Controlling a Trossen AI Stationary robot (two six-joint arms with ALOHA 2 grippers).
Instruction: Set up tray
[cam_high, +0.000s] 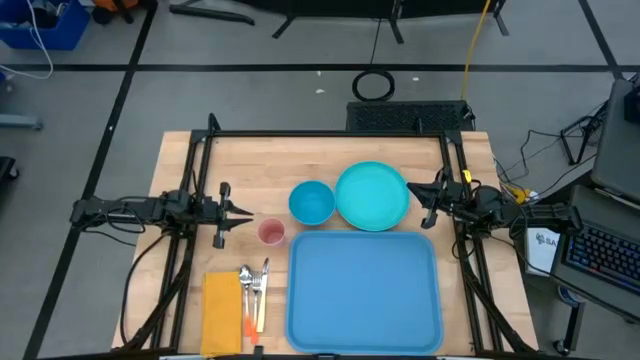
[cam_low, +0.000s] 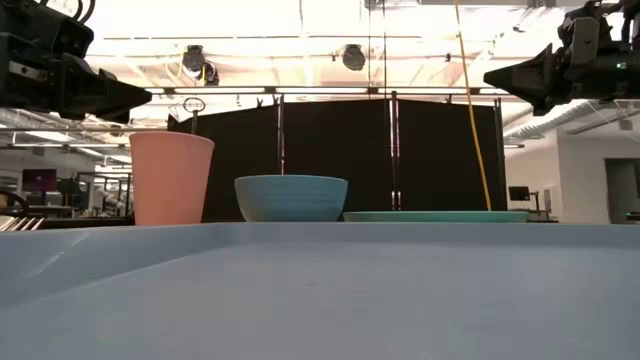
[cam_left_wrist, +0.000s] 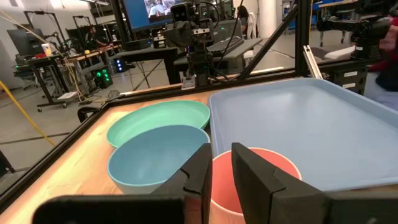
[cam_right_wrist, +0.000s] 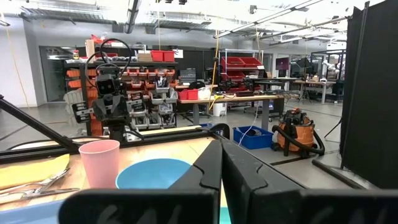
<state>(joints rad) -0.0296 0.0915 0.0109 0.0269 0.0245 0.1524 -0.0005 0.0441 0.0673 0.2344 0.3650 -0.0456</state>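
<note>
The large light-blue tray (cam_high: 365, 290) lies flat at the table's near edge, right of centre. Behind it rest a round turquoise plate (cam_high: 372, 196), a blue bowl (cam_high: 312, 203) and an upright pink cup (cam_high: 271, 232). My left gripper (cam_high: 245, 212) hovers above the table just left of the cup, pointing right. In the left wrist view (cam_left_wrist: 221, 163) its fingers stand a narrow gap apart, empty. My right gripper (cam_high: 412, 190) hovers at the plate's right rim, pointing left. In the right wrist view (cam_right_wrist: 221, 158) it is shut and empty.
A yellow napkin (cam_high: 222, 312) lies at the near left, with cutlery (cam_high: 253, 290) beside it, between napkin and tray. Black frame posts (cam_high: 212, 130) stand at the table's far corners. Bare wood (cam_high: 300, 160) shows along the far side, behind bowl and plate.
</note>
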